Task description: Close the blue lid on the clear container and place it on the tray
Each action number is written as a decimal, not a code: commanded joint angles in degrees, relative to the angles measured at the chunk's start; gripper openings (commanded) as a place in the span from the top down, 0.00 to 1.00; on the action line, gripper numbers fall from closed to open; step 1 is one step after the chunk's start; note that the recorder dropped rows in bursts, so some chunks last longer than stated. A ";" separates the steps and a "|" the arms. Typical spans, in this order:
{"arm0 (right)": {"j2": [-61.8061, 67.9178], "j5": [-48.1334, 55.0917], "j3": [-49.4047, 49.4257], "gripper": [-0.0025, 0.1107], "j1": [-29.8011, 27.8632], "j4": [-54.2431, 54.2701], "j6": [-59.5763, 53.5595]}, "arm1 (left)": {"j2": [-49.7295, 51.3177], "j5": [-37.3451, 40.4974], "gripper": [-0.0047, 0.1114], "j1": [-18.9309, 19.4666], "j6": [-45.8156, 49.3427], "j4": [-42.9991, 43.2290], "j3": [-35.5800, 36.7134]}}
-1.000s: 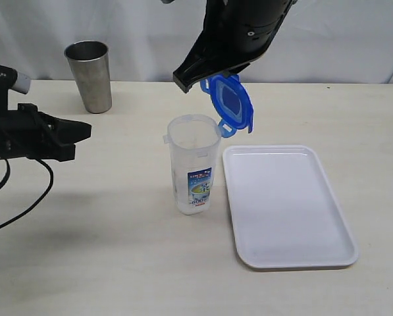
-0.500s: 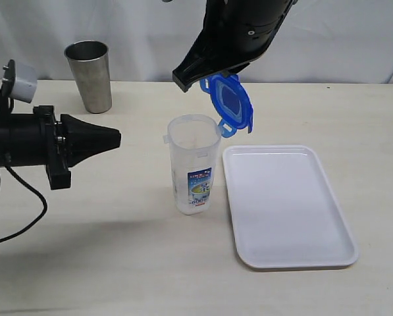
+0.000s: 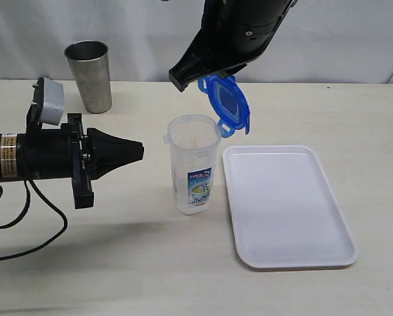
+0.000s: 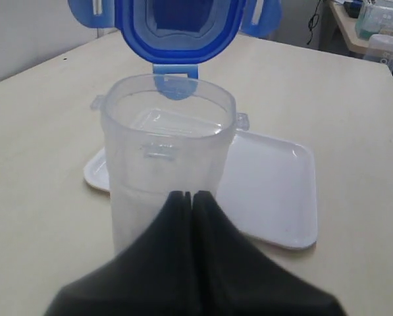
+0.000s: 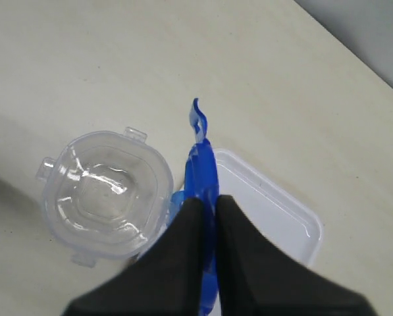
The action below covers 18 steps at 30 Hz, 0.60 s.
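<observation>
Translucent blue lid tilted on edge above open upright clear container, white tray just beside

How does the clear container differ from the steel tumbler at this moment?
The clear container is see-through plastic with a printed label; the steel tumbler is opaque, plain grey metal. The clear container stands mid-table beside the tray; the steel tumbler stands at the back left in the exterior view. Both are upright and open-topped.
</observation>
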 commanded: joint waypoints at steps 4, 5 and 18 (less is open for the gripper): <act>-0.52 -1.99 -0.31 0.94 0.08 2.32 0.66 | 1.32 -3.11 0.96 -0.50 1.77 -2.44 0.29; -0.52 -1.99 -0.31 0.94 0.08 2.94 0.66 | 1.32 -3.11 0.96 -0.50 1.77 -2.44 0.29; 0.13 -2.53 -0.31 0.94 0.08 8.95 0.80 | 1.32 -3.11 0.96 -0.50 1.42 -2.45 0.29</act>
